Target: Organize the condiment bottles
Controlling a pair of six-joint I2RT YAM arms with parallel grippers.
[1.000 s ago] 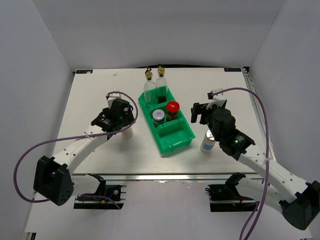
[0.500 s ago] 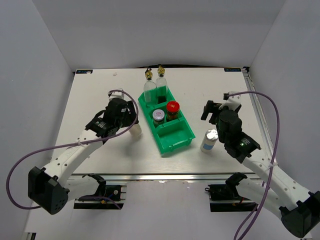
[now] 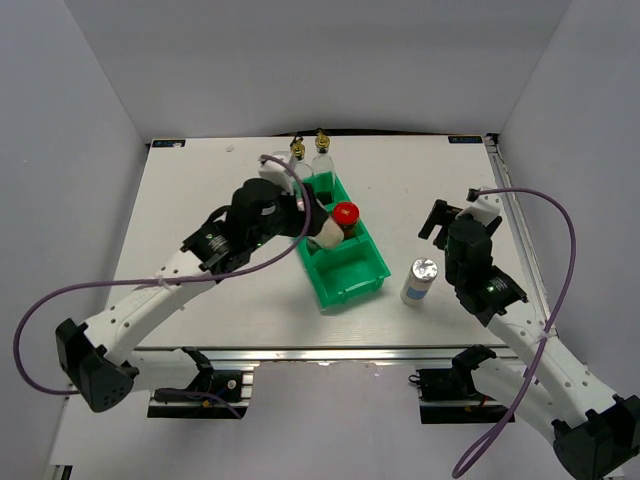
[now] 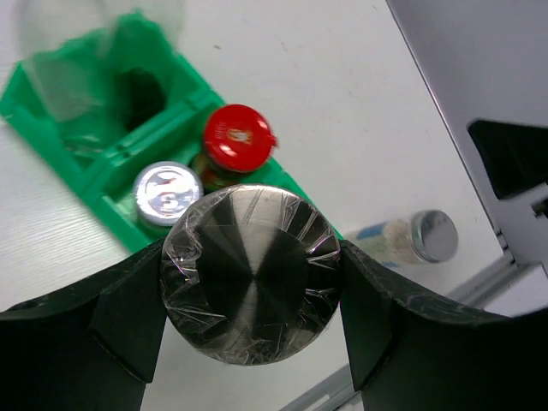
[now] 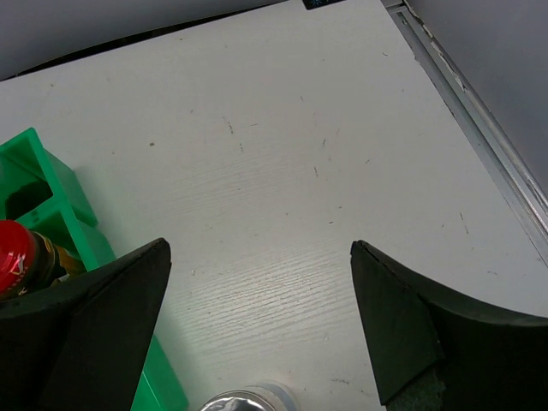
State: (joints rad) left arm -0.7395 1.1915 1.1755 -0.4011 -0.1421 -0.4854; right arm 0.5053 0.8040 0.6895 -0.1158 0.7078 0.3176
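Note:
My left gripper is shut on a white silver-lidded shaker and holds it above the middle of the green tray. In the left wrist view the shaker's lid fills the space between the fingers. Below it are the red-lidded jar and the white/purple-lidded jar in the tray. The red lid also shows in the top view. Two gold-capped bottles stand at the tray's far end. The second shaker stands right of the tray. My right gripper is open and empty above it.
The tray's near compartment holds nothing. The second shaker's lid shows at the bottom edge of the right wrist view. The table's right rail runs close to my right arm. White walls enclose the table.
My left gripper has lifted the shaker from the table left of the tray and carried it right, over the tray. My right gripper has drawn back to the right, away from the second shaker.

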